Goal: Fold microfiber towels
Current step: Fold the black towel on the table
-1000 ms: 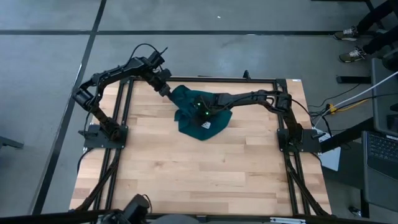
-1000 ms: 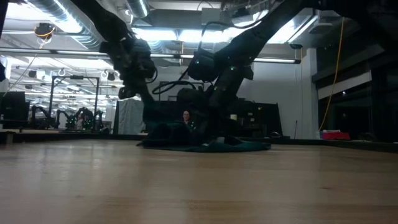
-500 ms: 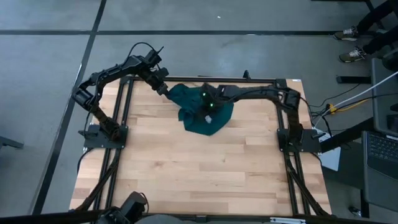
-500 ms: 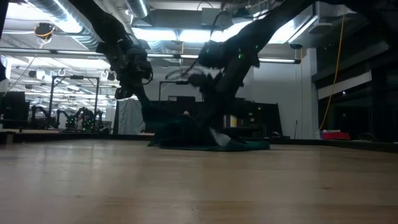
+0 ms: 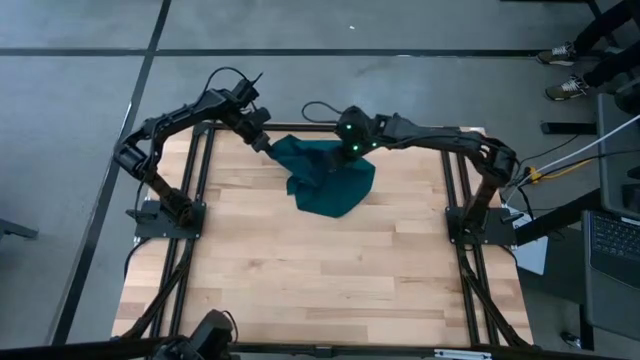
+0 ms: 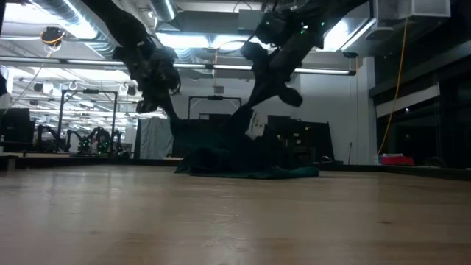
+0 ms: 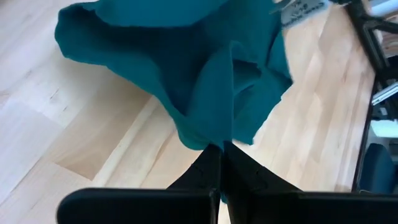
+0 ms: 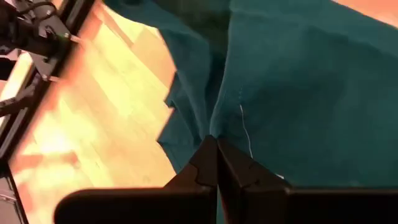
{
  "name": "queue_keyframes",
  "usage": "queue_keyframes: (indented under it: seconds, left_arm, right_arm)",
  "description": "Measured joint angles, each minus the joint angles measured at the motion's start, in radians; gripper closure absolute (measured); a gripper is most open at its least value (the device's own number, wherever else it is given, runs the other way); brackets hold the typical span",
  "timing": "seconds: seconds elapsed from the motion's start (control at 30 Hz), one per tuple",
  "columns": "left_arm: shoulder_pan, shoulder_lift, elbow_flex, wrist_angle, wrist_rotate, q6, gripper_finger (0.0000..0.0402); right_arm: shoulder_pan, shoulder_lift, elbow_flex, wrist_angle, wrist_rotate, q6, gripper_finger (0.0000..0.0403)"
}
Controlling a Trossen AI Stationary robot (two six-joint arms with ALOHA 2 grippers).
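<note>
The dark teal microfiber towel (image 5: 330, 182) is at the far middle of the wooden table. Its far part is raised between my two grippers, and its near part (image 6: 246, 172) lies bunched on the wood. My left gripper (image 5: 268, 145) is shut on the towel's far left end. My right gripper (image 5: 352, 152) is shut on its far right part, higher up. In the low view a small white tag (image 6: 255, 126) hangs just below the right gripper. My left gripper pinches a gathered, folded bit of the towel's far left end (image 7: 216, 140) between its two fingers. It comes slanting down from the table's far left. The cloth spreads away from the fingertips in loose folds down to the table. My right gripper pinches a fold of the towel at its far right part (image 8: 213, 129) between its two fingers, slanting down from the far right. How many layers it has, I cannot tell. That part is lifted clear and the cloth hangs below the fingers, its lower end on the table.
Black frame rails (image 5: 455, 190) run along the table's left and right sides. Bare wood (image 5: 320, 280) fills the near half of the table. A laptop (image 5: 612, 240) and cables are beyond the right edge. A person's feet (image 5: 565, 60) show at the far right.
My right gripper has risen and gone toward the table's far edge with its part of the towel. That part has come up off the wood and now hangs with the tag below the fingers. The towel's near part has stayed on the table.
</note>
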Motion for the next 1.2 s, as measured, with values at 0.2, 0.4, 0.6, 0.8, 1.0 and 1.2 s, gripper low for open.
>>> queue_keyframes:
  seconds: [0.2, 0.4, 0.6, 0.8, 1.0, 1.2]
  left_arm:
    - [0.0, -0.075, 0.041, 0.004, 0.01, -0.044, 0.0399]
    - [-0.016, -0.152, 0.127, 0.04, -0.021, -0.12, 0.0399]
    - [-0.016, -0.209, 0.246, 0.027, -0.073, -0.172, 0.0399]
    - [-0.019, -0.233, 0.355, -0.057, -0.101, -0.195, 0.0399]
    - [-0.057, -0.259, 0.435, -0.114, -0.138, -0.197, 0.0399]
    - [-0.104, -0.271, 0.526, -0.134, -0.142, -0.242, 0.0399]
  right_arm:
    - [-0.038, -0.109, 0.0, -0.004, 0.021, -0.022, 0.0403]
    - [-0.046, -0.204, 0.001, 0.01, 0.012, -0.026, 0.0403]
    - [-0.038, -0.292, 0.001, 0.02, 0.002, -0.038, 0.0403]
    - [-0.032, -0.373, 0.001, 0.019, -0.014, -0.052, 0.0403]
    - [-0.024, -0.457, 0.001, 0.016, -0.03, -0.063, 0.0403]
    - [-0.022, -0.497, 0.051, -0.024, -0.047, -0.083, 0.0403]
